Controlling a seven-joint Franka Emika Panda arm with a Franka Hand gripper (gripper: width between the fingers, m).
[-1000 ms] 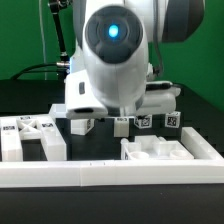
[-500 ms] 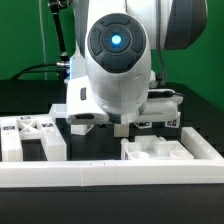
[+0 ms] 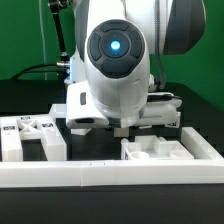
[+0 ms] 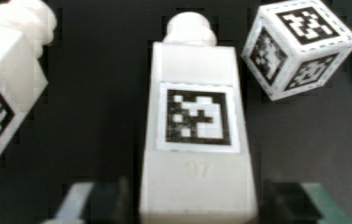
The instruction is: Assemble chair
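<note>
Your jaws stand spread astride the long chair post [image 4: 198, 120] (its tag showing), narrow gaps either side.

backdrop — green wall [image 3: 22, 40]; surface — black table [image 3: 95, 150]; lighting even

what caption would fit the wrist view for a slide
Gripper straddling a tagged white chair piece, two more tagged pieces alongside.

**White shell, one blue eye**

The arm [image 3: 115, 100] fills the exterior view with a bulbous, glossy white casing. Set into it is a dark round cap [image 3: 113, 47], and a blue light [image 3: 113, 44] glows at its centre. There's a grey joint section [image 3: 185, 25] up top, a black cable [image 3: 38, 68] trailing off, and dark fingers [image 4: 79, 203] in the wrist view.
</note>
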